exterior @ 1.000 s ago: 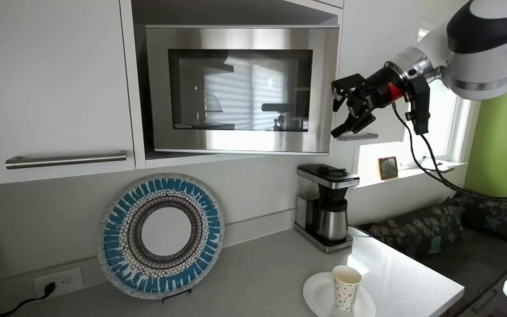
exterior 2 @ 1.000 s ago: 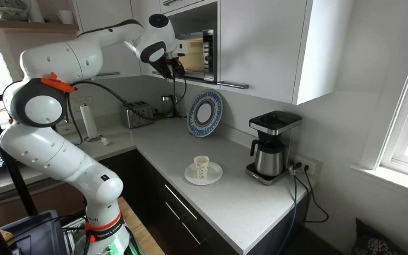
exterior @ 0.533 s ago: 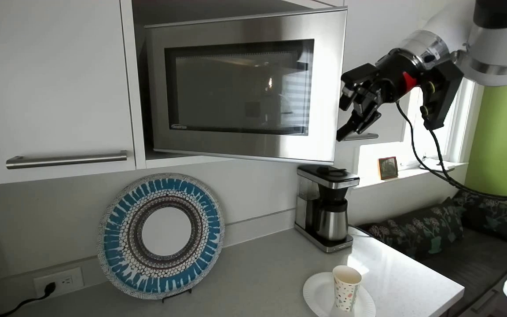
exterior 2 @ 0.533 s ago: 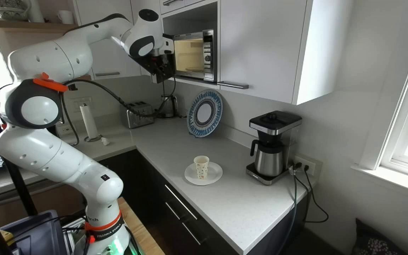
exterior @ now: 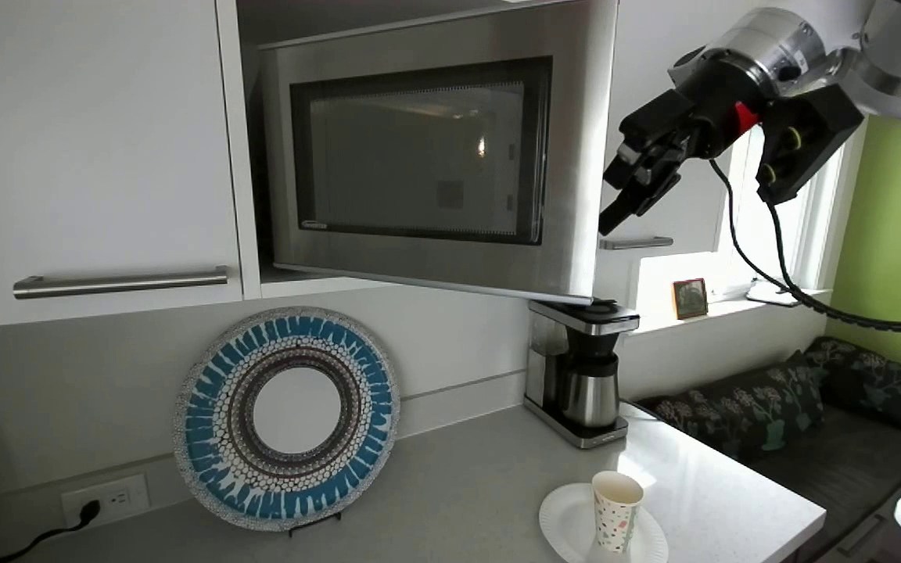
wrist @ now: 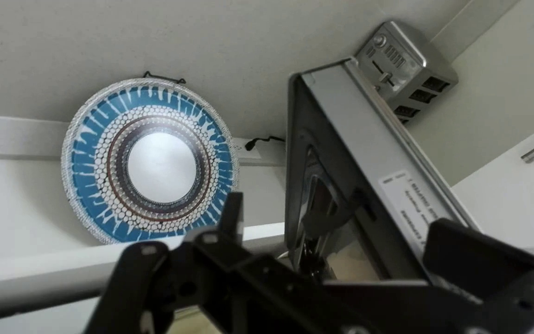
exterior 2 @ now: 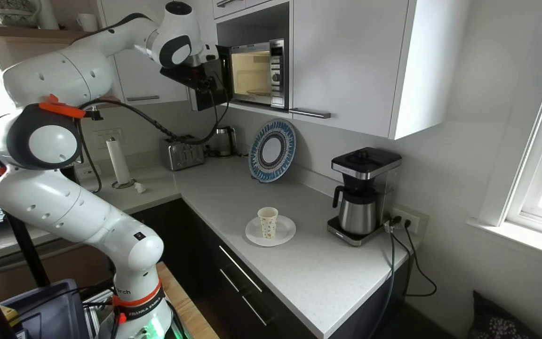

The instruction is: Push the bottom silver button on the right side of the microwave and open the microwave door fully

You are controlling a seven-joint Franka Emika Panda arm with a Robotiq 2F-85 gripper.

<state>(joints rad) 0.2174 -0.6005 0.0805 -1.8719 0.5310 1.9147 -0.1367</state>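
Arm (exterior 2: 54,141) reads FRANKA EMIKA; sticker (wrist: 408,204) on microwave door (exterior: 419,156) too blurred.
Door swung wider than half a second ago; microwave (exterior 2: 274,59) up in its cabinet niche (exterior 2: 252,28). End effector (exterior: 611,200) by the free edge, fingers spread wide, nothing gripped; can't tell if touching.

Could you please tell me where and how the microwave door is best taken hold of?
Probably by its free upright edge, bringing the gripper in edge-on from outside the cabinet recess, one jaw per face. The microwave door stands swung out, so that edge juts clear: the outer face shows in an exterior view, the inner face in the wrist view.
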